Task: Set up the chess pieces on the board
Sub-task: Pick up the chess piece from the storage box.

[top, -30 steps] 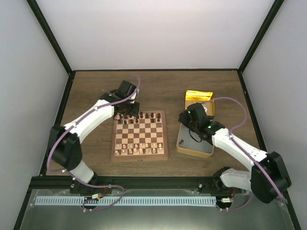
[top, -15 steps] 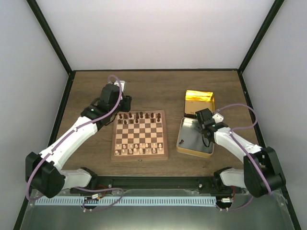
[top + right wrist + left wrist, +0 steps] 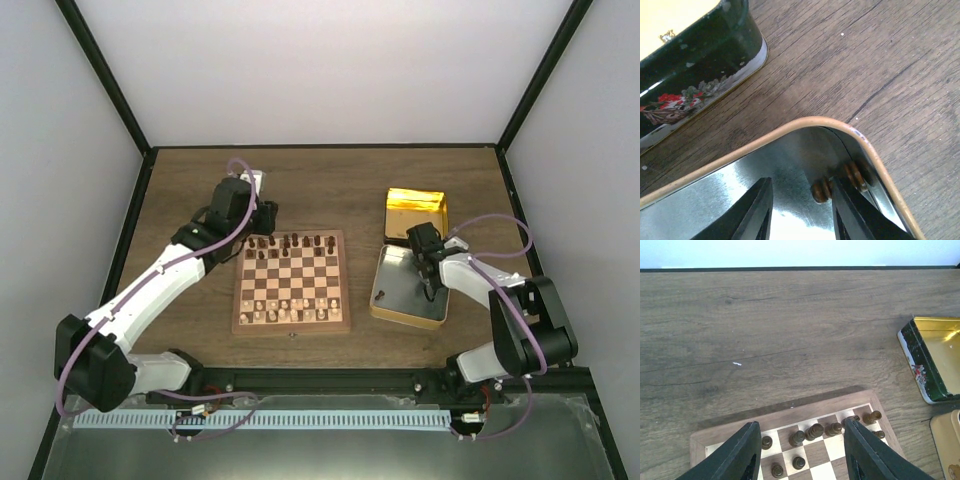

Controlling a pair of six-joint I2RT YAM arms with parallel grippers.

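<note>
Right gripper (image 3: 800, 184), jaws parted, brackets a dark chess piece (image 3: 821, 191) in the tin tray (image 3: 790, 127) corner, lower right. Pick-up step; next, close squarely. Left gripper (image 3: 801, 425) parted, empty.

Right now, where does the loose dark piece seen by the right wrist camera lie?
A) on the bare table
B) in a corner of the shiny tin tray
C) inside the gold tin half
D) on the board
B: one dark piece lies inside the curved rim of the shiny tin tray, right by the open right gripper.
</note>
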